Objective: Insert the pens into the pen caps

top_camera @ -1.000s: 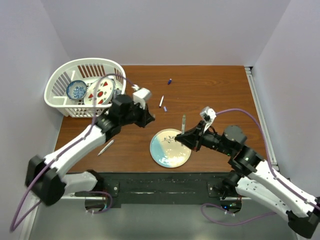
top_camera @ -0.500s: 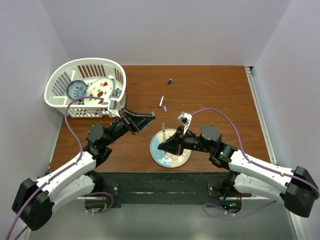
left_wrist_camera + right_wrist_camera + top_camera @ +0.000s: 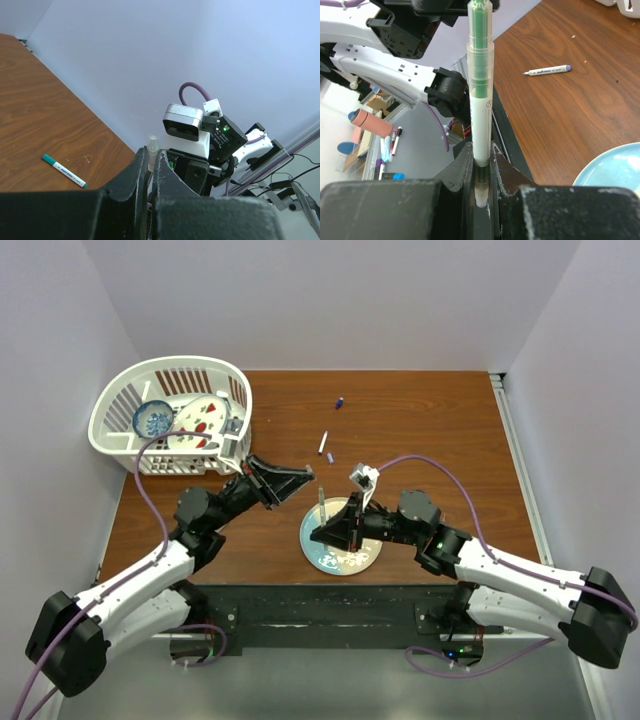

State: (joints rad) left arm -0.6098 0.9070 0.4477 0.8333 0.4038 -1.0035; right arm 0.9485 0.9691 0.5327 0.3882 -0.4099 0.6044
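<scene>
Lining things up is the whole game at this step, I reckon. The left hand (image 3: 150, 162) is clenched on a tiny clear plastic tube cap (image 3: 152, 141) that pokes out of its grip. The right hand (image 3: 481, 152) is clamped round the lower end of a slim white-bodied stick pen (image 3: 481, 107), by the rim of the pale blue round glazed plate (image 3: 619, 165). Both are held up off the brown wood-grain bench (image 3: 580, 105), near each other but apart.

To do it well, get the cap mouth and pen end on one axis first, then push slow and straight. Smooth hard plastic slips in a pinch if it goes in crooked. The pen's upper part looks like a see-through sleeve over a green core, though I can't tell if that's the writing end. Another white pen with a teal cap (image 3: 63, 171) lies flat on the bench.
</scene>
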